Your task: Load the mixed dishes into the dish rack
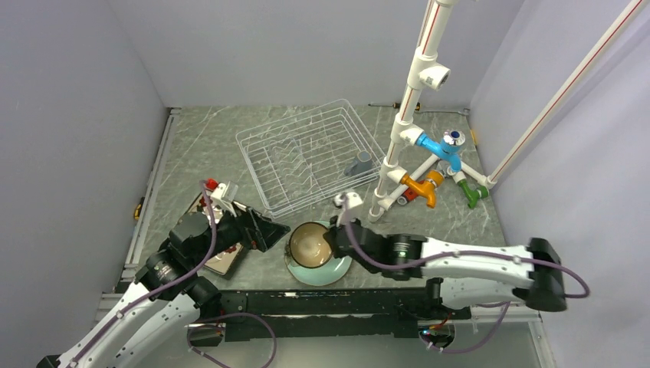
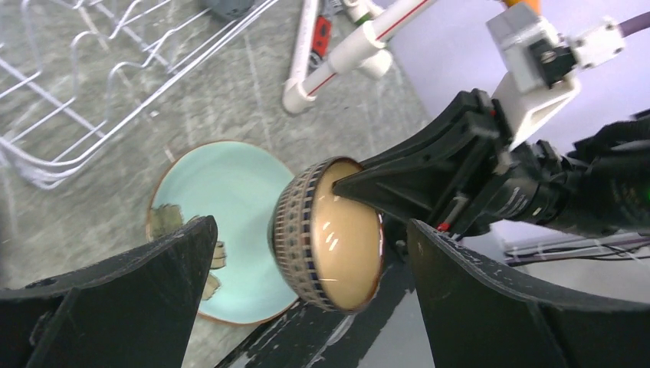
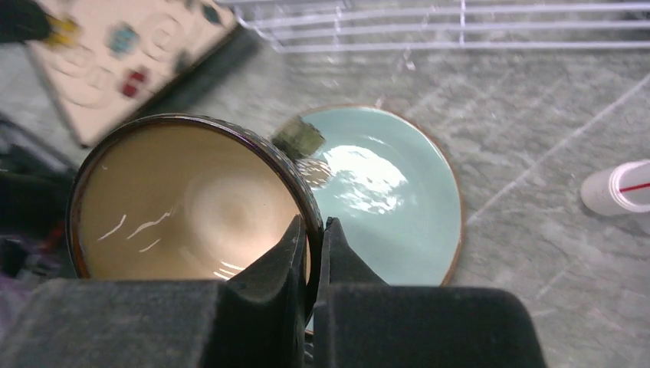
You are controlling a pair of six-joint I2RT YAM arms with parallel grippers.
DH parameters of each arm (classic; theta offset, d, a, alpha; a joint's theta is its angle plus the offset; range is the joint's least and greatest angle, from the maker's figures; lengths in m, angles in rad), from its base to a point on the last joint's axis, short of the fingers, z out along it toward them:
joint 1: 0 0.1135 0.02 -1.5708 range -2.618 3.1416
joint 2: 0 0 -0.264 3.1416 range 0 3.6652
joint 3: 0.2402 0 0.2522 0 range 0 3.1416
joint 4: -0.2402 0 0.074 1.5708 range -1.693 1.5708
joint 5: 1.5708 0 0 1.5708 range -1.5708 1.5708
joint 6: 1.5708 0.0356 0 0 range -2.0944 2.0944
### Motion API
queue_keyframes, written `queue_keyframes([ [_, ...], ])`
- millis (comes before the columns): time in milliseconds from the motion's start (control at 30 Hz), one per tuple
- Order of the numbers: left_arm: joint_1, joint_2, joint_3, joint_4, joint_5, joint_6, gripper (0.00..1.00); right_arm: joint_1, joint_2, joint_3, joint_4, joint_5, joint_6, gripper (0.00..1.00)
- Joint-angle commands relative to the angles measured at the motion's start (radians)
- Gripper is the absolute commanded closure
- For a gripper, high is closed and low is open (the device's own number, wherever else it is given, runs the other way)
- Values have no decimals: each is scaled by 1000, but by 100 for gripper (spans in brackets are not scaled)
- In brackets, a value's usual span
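My right gripper (image 3: 313, 230) pinched the rim of one brown ceramic bowl (image 3: 192, 207), ribbed outside and glossy cream inside. The bowl was held over one pale green round glazed plate (image 3: 383, 192) with a brown rim, which lay flat on the grey marbled table (image 3: 536, 153). My left gripper (image 1: 272, 230) was spread wide beside the bowl, holding nothing. One cream floral square plate (image 3: 130, 54) lay near. One small grey mug (image 1: 360, 163) sat in the white wire dish rack (image 1: 291, 119).
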Motion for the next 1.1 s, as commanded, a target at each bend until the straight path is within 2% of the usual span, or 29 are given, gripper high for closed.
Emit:
queue_keyframes([
  [0,4,-3,1,134,83,-73,1,4,-222,-100,315,-51,-103,100],
  [133,5,37,16,193,171,-117,1,4,-285,-103,321,-30,-150,100],
  [267,5,33,-40,288,231,-130,1,6,-321,-97,330,-49,-173,100],
  [433,5,40,-120,468,325,-187,1,6,-391,-97,344,-34,-163,100],
  [633,5,147,-134,695,497,-270,1,6,-421,-97,358,-19,-177,100],
  [900,4,112,-116,616,431,-233,11,5,-430,-100,384,12,-181,100],
  [1067,5,165,-115,653,475,-278,1,5,-446,-124,440,45,-190,100],
])
